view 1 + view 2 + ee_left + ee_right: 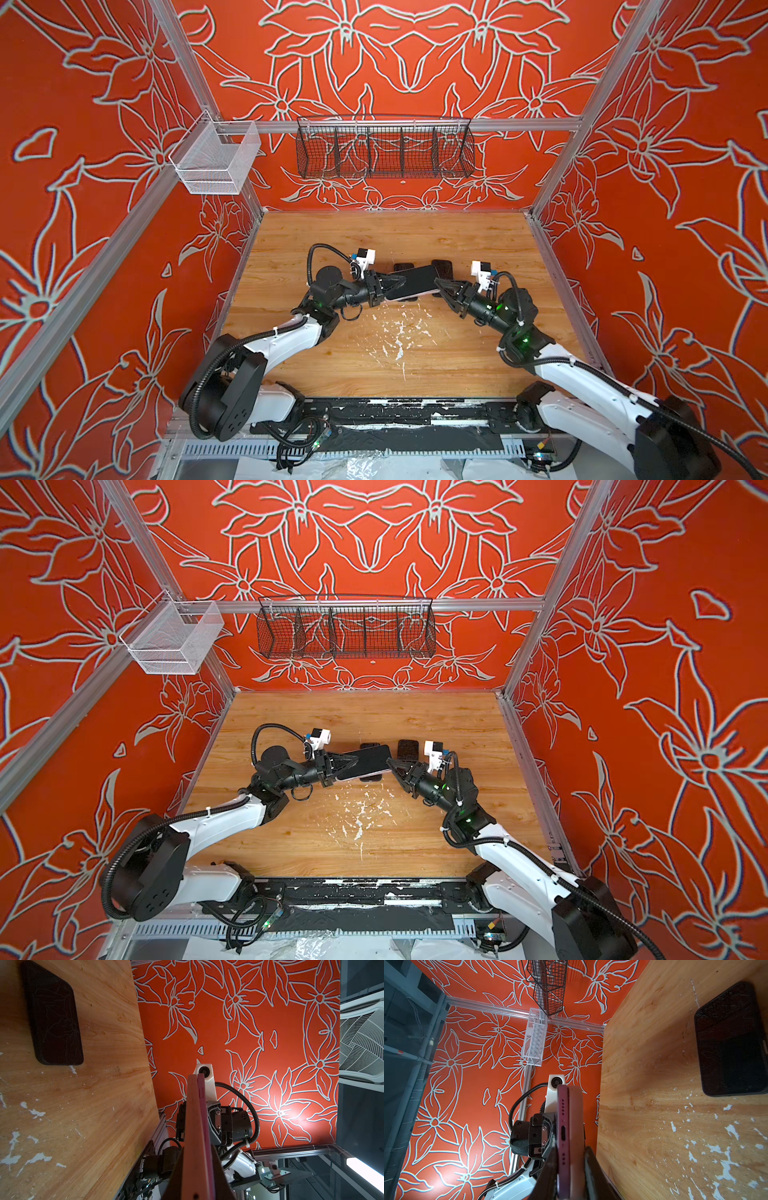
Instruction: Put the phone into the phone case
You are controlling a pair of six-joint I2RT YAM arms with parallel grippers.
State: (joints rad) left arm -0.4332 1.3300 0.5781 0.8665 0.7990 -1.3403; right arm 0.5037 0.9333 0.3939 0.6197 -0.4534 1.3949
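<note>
The phone (415, 282) (368, 762) hangs above the wooden table, dark screen up, held at both ends. My left gripper (400, 284) (353, 761) is shut on its left end and my right gripper (439, 286) (391, 765) on its right end. In the wrist views the phone's magenta edge (563, 1132) (205, 1122) shows, with the salmon phone case (576, 1126) (192, 1126) flat against its back. Both lie pinched together between the left gripper's (197, 1167) fingers and the right gripper's (569, 1167) fingers. How far the phone sits in the case I cannot tell.
Two dark phone-shaped slabs (404, 266) (444, 268) lie on the table (374, 241) behind and under the held phone; each wrist view shows one dark slab (54, 1016) (731, 1043). White paint flecks (399, 336) mark the wood. A black wire basket (384, 149) and a white mesh basket (216, 160) hang on the walls.
</note>
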